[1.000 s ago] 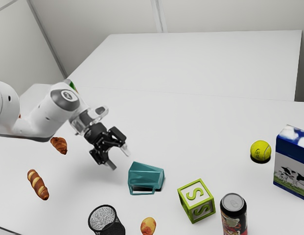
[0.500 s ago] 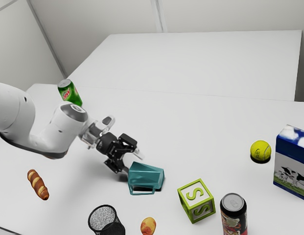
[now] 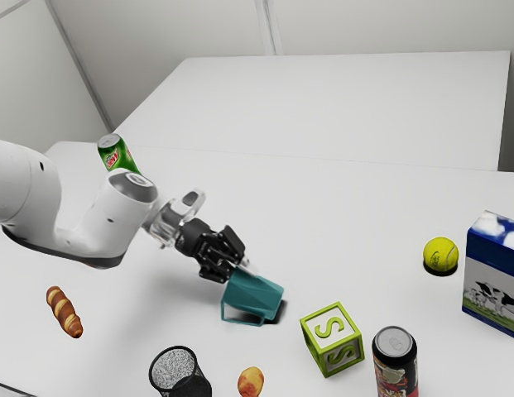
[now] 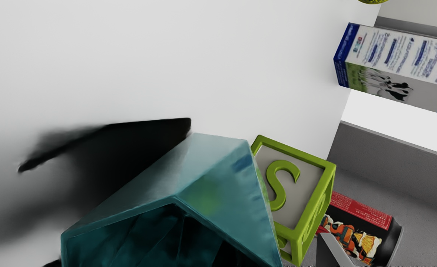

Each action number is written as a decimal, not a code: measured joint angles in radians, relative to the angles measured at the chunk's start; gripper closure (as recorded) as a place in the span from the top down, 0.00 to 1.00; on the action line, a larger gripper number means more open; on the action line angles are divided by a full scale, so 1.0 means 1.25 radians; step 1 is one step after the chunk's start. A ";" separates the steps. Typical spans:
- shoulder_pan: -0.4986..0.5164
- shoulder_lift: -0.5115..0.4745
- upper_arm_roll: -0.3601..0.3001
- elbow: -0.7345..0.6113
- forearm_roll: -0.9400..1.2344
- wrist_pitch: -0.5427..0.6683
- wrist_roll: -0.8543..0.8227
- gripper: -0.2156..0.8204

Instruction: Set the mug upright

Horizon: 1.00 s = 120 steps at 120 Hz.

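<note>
Teal mug sits tilted, not upright, mouth toward my gripper, block near its far end. Whether I have grip, I cannot tell. Gripper works at mouth end, presumably so mouth can swing up; block may crowd that turn.

Looks bright and nearly colourless in the exterior view, with even light over the white table. Seems lit from overhead: dark close beneath the tennis ball at the right of the frame, softly grey across the tabletop left of centre. Shows heavier contrast in the wrist view, with a near-black, soft-edged shadow beside the mug, gloom inside it and pale sheen along its outer wall.
</note>
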 joint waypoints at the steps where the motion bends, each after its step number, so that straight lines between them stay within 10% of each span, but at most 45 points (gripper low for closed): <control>1: 0.000 0.000 -0.001 0.000 0.000 0.000 0.000 0.24; 70: 0.001 -0.052 -0.024 0.010 0.024 0.012 -0.042 0.04; 120: -0.047 -0.126 -0.059 0.094 0.496 0.187 -0.072 0.03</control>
